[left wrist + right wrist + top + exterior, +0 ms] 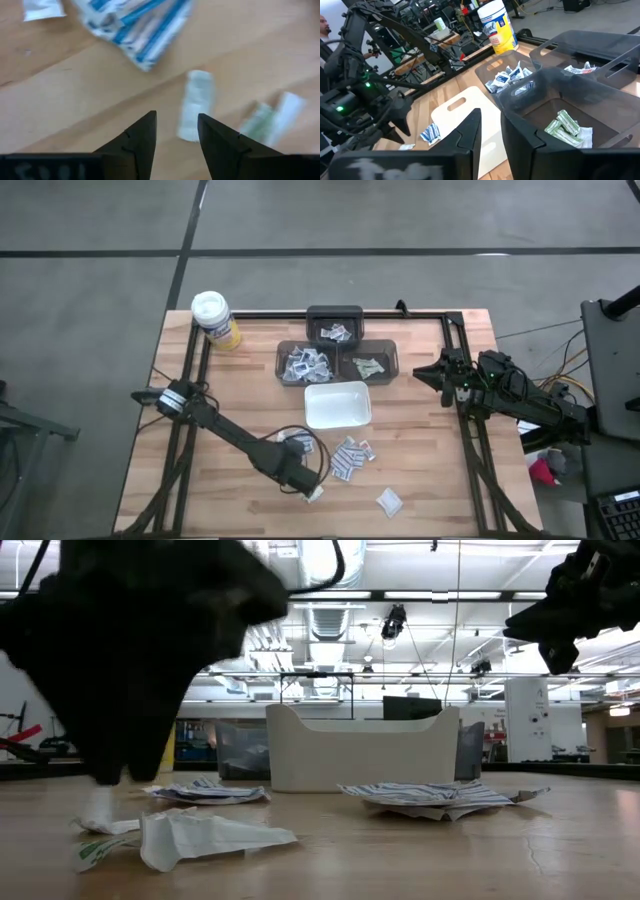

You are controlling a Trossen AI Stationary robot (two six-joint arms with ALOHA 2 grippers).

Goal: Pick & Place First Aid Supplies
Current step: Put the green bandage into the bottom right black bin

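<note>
Small flat packets lie loose on the wooden table: a striped pile (350,457), two more (298,443), one alone (388,501) and a small one (316,495) by my left gripper. My left gripper (310,488) is low over the table near its near edge, open (177,122) and empty. A whitish-green packet (196,105) lies flat just ahead of its fingertips, and another greenish one (262,122) lies beside that. In the low view it is the dark mass (125,670) over crumpled packets (200,835). My right gripper (430,374) waits high at the table's right side, open by a narrow gap (491,117).
Three dark bins hold sorted packets: one at the far side (335,313), one left (283,363), one right (392,360). A white tray (337,405) stands in front of them. A yellow canister with a white lid (215,320) stands far left. Bare wood lies left of my left arm.
</note>
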